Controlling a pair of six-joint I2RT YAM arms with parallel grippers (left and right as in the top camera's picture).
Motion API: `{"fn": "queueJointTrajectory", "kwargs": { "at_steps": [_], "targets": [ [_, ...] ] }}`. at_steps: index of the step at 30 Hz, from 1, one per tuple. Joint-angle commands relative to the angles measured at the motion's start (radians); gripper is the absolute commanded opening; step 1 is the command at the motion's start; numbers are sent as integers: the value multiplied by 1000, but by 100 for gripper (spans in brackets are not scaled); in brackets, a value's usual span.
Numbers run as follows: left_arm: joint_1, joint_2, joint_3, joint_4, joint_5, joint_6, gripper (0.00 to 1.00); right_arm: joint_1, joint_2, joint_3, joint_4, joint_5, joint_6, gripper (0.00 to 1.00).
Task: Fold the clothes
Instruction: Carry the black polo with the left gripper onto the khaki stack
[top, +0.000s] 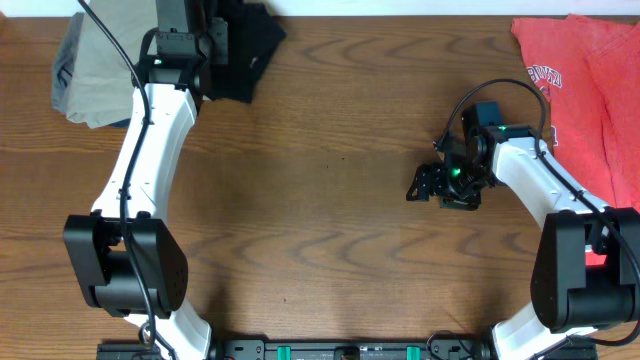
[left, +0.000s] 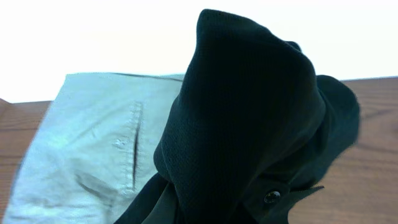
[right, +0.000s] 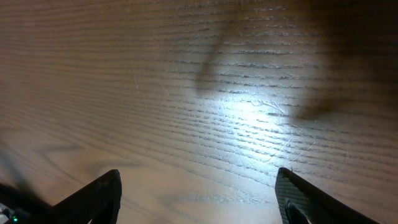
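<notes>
The black shirt (top: 245, 50) rises in a peak over the left gripper (top: 190, 40) at the overhead's top left, and the jaws are closed on it and hold it up off the table. The right gripper (right: 198, 186) hovers centre-right, spread wide, empty.
</notes>
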Motion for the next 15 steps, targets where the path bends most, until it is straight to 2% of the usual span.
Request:
{"fn": "queueJointTrajectory", "kwargs": {
  "at_steps": [1, 10, 15],
  "targets": [
    [10, -6, 38, 29, -46, 11, 6, 6, -6, 12, -2, -3, -16, 77],
    [39, -6, 38, 62, -74, -85, 6, 6, -6, 12, -6, -3, -16, 77],
    [15, -18, 38, 44, -74, -85, 6, 6, -6, 12, -6, -3, -16, 77]
  ]
}}
